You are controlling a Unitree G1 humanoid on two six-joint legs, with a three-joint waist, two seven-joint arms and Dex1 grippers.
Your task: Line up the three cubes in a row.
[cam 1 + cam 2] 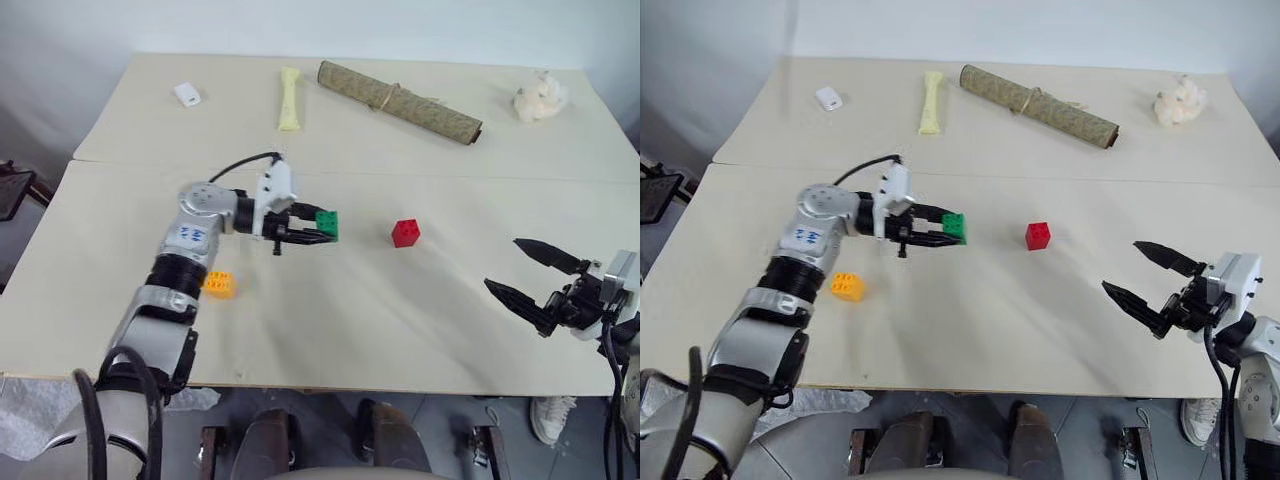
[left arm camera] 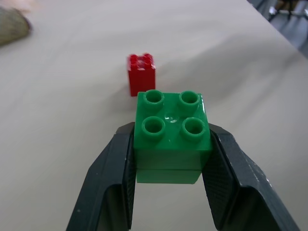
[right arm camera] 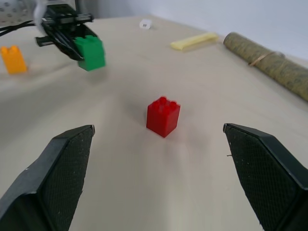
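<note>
**Desk:** What do you have on the table, biggest things first?

**Me:** I see two pale table tops (image 1: pixel 420 330) pushed together, with a seam running across between them. On the far one lies one rolled mat (image 1: pixel 398 101), tied round its middle, the largest loose thing. Beside it is one pale yellow strip (image 1: pixel 289 98), then one white crumpled lump (image 1: pixel 541 98) near the far right corner, and one small white rectangular object (image 1: pixel 187 95) toward the far left.

**Desk:** And the cubes?

**Me:** I count three, all studded toy blocks, all over the near table top. The green cube (image 1: pixel 327 225) is pinched between the two black fingers of my left gripper (image 1: pixel 312 227), studs upward; in the right wrist view it hangs clear of the surface. The red cube (image 1: pixel 406 232) stands on the table just to the right of the green one, apart from it, studs up. The orange-yellow cube (image 1: pixel 220 284) sits on the table to the left, close beside my left forearm, nearer to me than the other two.

**Desk:** Your right side?

**Me:** My right gripper (image 1: pixel 530 279) is by the near right edge of the table, its fingers spread wide with nothing between them, pointing toward the red cube and well apart from it.
</note>
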